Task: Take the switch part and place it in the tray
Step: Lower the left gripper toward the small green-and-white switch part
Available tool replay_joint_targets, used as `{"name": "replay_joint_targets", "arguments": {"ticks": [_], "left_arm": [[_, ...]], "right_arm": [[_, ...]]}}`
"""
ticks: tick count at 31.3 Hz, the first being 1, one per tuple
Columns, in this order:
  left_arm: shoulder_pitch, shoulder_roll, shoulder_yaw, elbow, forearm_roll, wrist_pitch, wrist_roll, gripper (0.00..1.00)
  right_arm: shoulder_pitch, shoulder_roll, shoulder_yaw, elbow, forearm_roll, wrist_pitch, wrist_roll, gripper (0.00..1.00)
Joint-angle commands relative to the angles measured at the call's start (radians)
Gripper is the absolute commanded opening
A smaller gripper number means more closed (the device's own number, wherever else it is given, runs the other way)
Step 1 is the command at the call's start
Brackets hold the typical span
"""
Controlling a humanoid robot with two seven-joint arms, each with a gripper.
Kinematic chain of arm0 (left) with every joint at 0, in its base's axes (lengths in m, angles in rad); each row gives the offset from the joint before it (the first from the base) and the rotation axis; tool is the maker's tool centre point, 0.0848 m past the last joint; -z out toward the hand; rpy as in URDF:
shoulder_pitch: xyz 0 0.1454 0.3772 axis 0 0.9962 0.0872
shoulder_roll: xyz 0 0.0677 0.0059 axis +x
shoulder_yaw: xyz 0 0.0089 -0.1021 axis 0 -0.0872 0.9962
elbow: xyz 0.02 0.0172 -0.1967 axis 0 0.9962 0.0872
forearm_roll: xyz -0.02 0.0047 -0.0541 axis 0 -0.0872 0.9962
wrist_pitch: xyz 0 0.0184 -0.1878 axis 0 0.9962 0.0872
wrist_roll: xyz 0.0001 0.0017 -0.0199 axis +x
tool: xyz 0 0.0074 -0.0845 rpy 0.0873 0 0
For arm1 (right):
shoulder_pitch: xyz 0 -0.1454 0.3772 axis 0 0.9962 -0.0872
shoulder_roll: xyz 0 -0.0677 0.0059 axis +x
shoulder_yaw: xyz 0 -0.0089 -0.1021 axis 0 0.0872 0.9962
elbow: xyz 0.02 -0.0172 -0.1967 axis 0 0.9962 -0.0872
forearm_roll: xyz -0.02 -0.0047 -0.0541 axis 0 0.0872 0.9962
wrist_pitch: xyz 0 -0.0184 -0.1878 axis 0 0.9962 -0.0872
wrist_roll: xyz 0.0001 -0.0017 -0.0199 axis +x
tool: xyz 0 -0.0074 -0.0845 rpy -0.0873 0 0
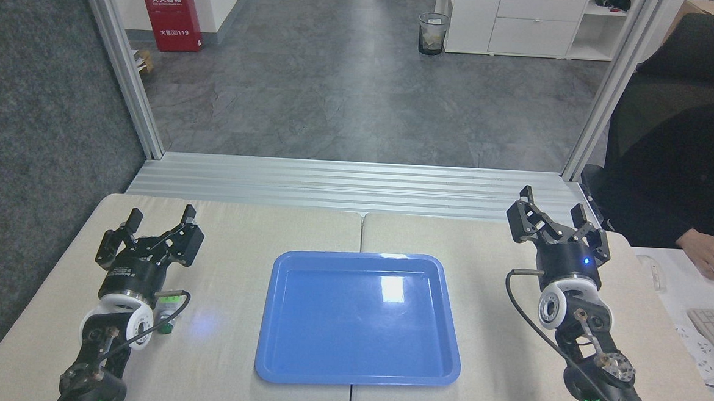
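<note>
A red cabinet standing on the floor at the far left wall carries white lettering: a line of Chinese characters near its top, a smaller line beneath that is too small to read, and near its bottom two more characters followed by the number 119; no other readable text shows anywhere else

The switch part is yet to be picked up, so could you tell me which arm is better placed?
Left. The switch part lies beside the left arm's wrist, behind the open left gripper; the tray separates it from the right gripper.
</note>
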Motion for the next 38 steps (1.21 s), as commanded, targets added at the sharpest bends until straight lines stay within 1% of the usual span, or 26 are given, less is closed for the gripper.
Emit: {"name": "replay_joint_targets", "arguments": {"ticks": [1, 12, 18, 28, 38], "left_arm": [[0.007, -0.014, 0.015, -0.014, 0.004, -0.017, 0.008, 1.00], [-0.013, -0.012, 0.018, -0.015, 0.007, -0.012, 0.004, 1.00], [-0.030, -0.006, 0.023, -0.015, 0.011, 0.023, -0.006, 1.00], [-0.035, -0.005, 0.021, -0.011, 0.009, 0.026, -0.119, 1.00], [-0.036, -0.005, 0.021, -0.009, 0.007, 0.035, -0.119, 1.00]], "right_arm": [[0.000, 0.000, 0.000, 0.000, 0.000, 0.000, 0.001, 1.00], [0.000, 0.000, 0.000, 0.000, 0.000, 0.000, 0.001, 1.00], [0.000, 0.000, 0.000, 0.000, 0.000, 0.000, 0.001, 1.00], [0.001, 0.000, 0.000, 0.000, 0.000, 0.000, -0.001, 1.00], [0.000, 0.000, 0.000, 0.000, 0.000, 0.000, -0.001, 1.00]]}}
